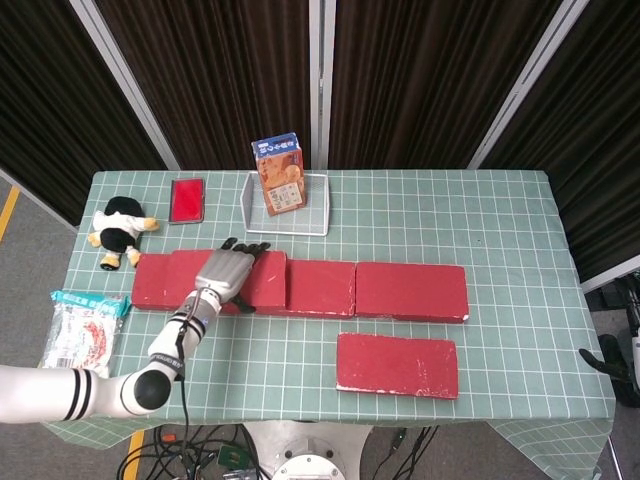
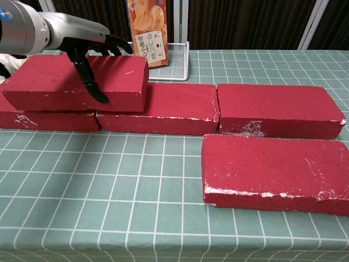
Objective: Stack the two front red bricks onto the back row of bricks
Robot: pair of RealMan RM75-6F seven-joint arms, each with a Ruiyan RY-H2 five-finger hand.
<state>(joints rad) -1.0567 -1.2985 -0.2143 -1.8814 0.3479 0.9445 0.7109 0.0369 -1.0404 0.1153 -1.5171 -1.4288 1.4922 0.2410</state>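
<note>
My left hand (image 1: 228, 272) grips a red brick (image 1: 265, 282) from above, its thumb on the near face and its fingers over the far edge. In the chest view this held brick (image 2: 49, 82) lies level over the back row, covering the left back brick (image 2: 49, 121) and part of the middle back brick (image 2: 163, 109). I cannot tell if it rests on them. The right back brick (image 2: 278, 109) is bare. The other front brick (image 1: 397, 365) lies flat on the table at the front right. Only dark parts of my right hand (image 1: 612, 368) show at the far right edge.
A wire basket (image 1: 300, 225) with a snack box (image 1: 279, 175) stands behind the row. A flat red case (image 1: 187, 200) and a plush toy (image 1: 118, 230) lie at the back left. A snack bag (image 1: 80, 335) sits at the left edge.
</note>
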